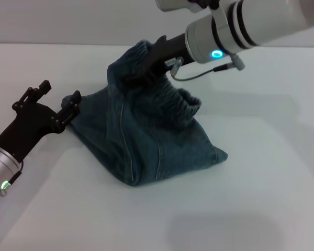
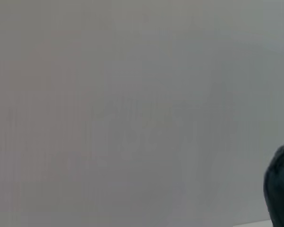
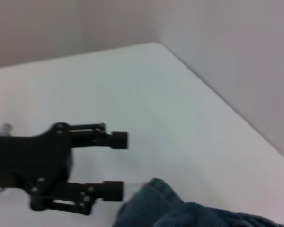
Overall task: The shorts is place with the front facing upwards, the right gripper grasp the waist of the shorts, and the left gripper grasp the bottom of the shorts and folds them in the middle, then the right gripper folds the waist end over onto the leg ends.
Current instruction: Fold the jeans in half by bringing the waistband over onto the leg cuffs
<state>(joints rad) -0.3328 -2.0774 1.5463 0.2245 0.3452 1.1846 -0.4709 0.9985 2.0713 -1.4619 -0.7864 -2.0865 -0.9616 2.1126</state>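
The blue-green denim shorts (image 1: 146,141) lie bunched on the white table, pulled up into a peak. At that peak my right gripper (image 1: 149,61) is part open at the ruffled waist (image 1: 138,51), with its fingers buried in the fabric. More of the elastic band (image 1: 184,107) sags beside it. My left gripper (image 1: 58,93) is held above the table at the left and is open, one fingertip (image 1: 73,97) just touching the shorts' near-left edge. The right wrist view shows the left gripper (image 3: 116,164) open beside a denim fold (image 3: 180,213). I cannot make out the leg ends.
The white table (image 1: 261,198) stretches around the shorts, with its far edge against a pale wall (image 1: 68,21). The left wrist view shows only a pale surface and a dark shape (image 2: 281,189) at one edge.
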